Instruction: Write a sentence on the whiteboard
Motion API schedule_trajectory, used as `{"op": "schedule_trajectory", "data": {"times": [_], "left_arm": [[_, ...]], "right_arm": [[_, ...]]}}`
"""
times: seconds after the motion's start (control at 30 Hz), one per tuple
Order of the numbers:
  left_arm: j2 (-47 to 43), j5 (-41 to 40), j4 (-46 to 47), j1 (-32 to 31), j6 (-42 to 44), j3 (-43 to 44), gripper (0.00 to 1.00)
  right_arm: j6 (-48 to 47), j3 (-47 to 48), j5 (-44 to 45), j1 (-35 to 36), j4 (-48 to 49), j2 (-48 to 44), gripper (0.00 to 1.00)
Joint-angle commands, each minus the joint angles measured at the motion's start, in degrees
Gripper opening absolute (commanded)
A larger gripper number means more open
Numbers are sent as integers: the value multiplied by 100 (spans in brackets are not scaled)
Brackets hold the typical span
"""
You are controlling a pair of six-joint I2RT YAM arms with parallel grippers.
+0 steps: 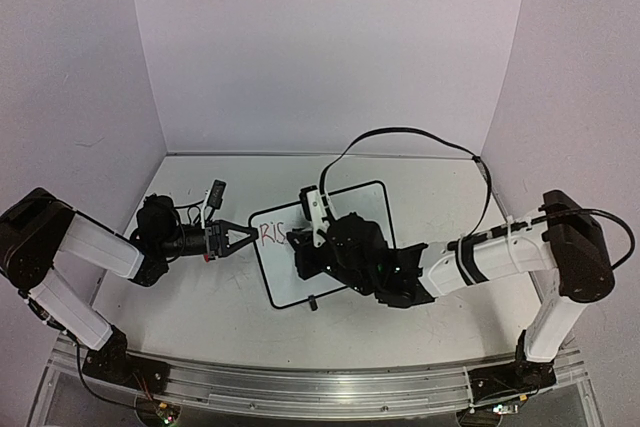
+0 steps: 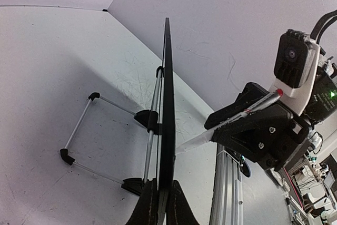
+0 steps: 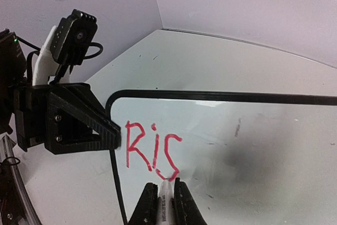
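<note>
The whiteboard (image 1: pixel 345 209) stands tilted on the table, black-framed, with the sentence (image 1: pixel 272 232) in red reading "Ris" near its left edge. My left gripper (image 1: pixel 248 237) is shut on the whiteboard's left edge; in the left wrist view the board (image 2: pixel 167 93) runs edge-on up from between the fingertips (image 2: pixel 150 204). My right gripper (image 3: pixel 166 185) is shut on a white marker (image 3: pixel 166 201). The marker's tip touches the board (image 3: pixel 253 146) at the bottom of the "s" of the sentence (image 3: pixel 151 148). The left gripper (image 3: pixel 113 135) shows pinching the frame beside the "R".
A wire stand with black feet (image 2: pixel 79 130) props the board from behind. A black cable (image 1: pixel 410 135) loops over the board's far side to the right arm. Purple walls close the table on three sides. An aluminium rail (image 1: pixel 320 387) runs along the near edge.
</note>
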Motion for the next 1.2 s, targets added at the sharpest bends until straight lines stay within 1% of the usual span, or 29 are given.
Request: {"op": "schedule_trajectory", "data": {"times": [0.0,0.33,0.77,1.17], "left_arm": [[-168,291,37,-20,-113,-85,0],[-199,279,24,-20,-140,-108,0],[-189,303,17,-23,-136,-74,0],[-154,323,11,-22,-145,-25,0]], "right_arm": [[-54,-292,206,-69,162,-661,0],[-178,70,-6,-226,244,-263,0],[-171,220,-179,-267,260,-34,0],[15,-21,371,-316,173,-210,0]]}}
